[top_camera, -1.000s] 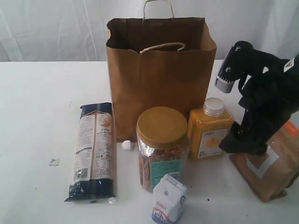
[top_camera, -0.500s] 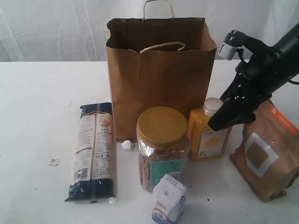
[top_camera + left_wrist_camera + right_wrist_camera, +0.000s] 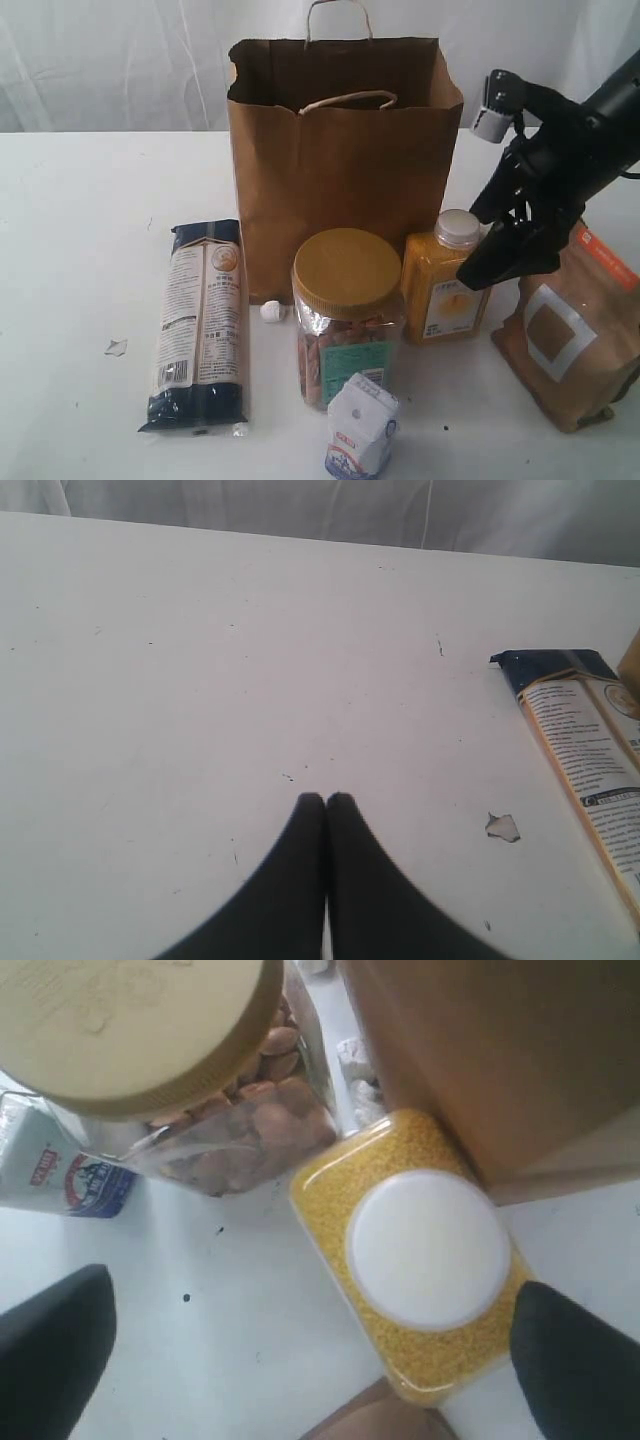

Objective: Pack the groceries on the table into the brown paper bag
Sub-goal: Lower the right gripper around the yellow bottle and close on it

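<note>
Hands checked. Right hand (image 3: 310,1325) stands wide apart, empty, poised over the orange-yellow bottle (image 3: 420,1260), a finger off each side, clear of it; brown paper bag (image 3: 340,170) stands just beyond it. Left hand (image 3: 326,802) is pressed together, holding nothing, over the surface (image 3: 200,660), pasta packet (image 3: 585,750) lying off to one side.

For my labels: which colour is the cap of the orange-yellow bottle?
White; the right wrist view shows the cap best.

The right gripper (image 3: 315,1345) hangs with jaws spread wide above the table (image 3: 230,1360), the orange-yellow bottle (image 3: 425,1260) near one fingertip. The tan-lidded clear jar (image 3: 150,1030) and brown paper bag (image 3: 500,1050) flank it; the small white carton (image 3: 60,1170) sits by the jar.
</note>
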Robot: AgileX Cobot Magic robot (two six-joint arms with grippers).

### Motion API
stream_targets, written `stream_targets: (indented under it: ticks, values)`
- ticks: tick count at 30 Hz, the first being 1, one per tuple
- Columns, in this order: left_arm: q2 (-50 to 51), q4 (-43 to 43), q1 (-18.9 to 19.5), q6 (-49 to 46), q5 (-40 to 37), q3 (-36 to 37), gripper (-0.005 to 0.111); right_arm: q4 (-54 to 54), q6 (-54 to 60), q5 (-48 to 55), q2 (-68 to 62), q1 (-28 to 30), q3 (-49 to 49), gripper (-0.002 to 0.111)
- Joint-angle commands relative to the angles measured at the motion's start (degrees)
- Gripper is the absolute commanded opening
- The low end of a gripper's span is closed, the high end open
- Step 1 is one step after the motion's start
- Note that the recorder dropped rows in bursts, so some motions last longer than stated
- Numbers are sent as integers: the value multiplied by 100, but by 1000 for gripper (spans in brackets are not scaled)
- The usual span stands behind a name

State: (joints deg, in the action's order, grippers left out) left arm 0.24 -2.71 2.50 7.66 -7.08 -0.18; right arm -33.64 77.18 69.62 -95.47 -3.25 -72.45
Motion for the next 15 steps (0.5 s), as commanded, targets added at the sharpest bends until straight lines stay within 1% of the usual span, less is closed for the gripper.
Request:
stream_targets:
  ticks: [1,7,9,13,15]
  values:
    - [-24,1,-48,-11,-3,18,0,-35,15,35,0,16,-40,105]
    - [-24,1,-48,-11,-3,18,0,39,-64,35,0,16,-16,105]
    - [-24,1,-48,-11,-3,18,0,172,-67,-184,0,16,-16,105]
    - [-24,1,-48,-11,-3,18,0,920,-28,-695,0,-36,-16,105]
    - [-24,1,-48,-11,-3,18,0,1111,110,-979,-12,-77,-16,105]
